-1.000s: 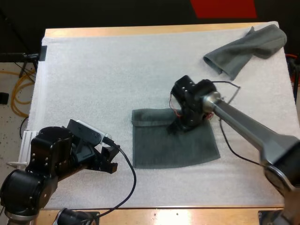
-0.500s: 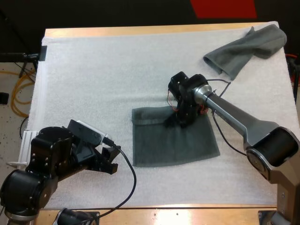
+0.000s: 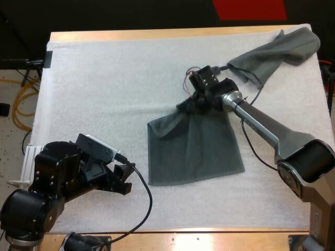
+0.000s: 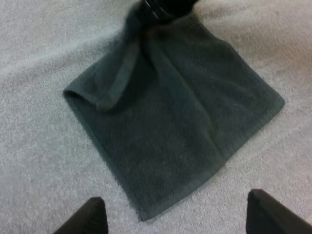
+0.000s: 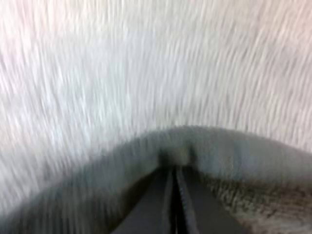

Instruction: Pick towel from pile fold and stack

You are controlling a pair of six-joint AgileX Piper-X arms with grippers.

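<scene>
A dark grey-green towel (image 3: 193, 149) lies in the middle of the white mat, its far edge lifted. My right gripper (image 3: 186, 106) is shut on that far edge and holds it above the mat; in the right wrist view the fingers (image 5: 174, 204) pinch the towel's hem (image 5: 195, 151). The left wrist view has the same towel (image 4: 170, 122) spread ahead, with one corner folded over, and the right gripper at its far edge. My left gripper (image 3: 121, 180) rests open near the mat's front left, clear of the towel, its fingertips (image 4: 87, 217) standing wide apart.
A second, crumpled grey-green towel (image 3: 275, 55) lies at the mat's far right corner. The mat's left half and front strip are bare. The right arm stretches over the mat from the right edge.
The right gripper has moved toward the far side, pulling the towel's far edge back with it. The left arm has stayed still.
</scene>
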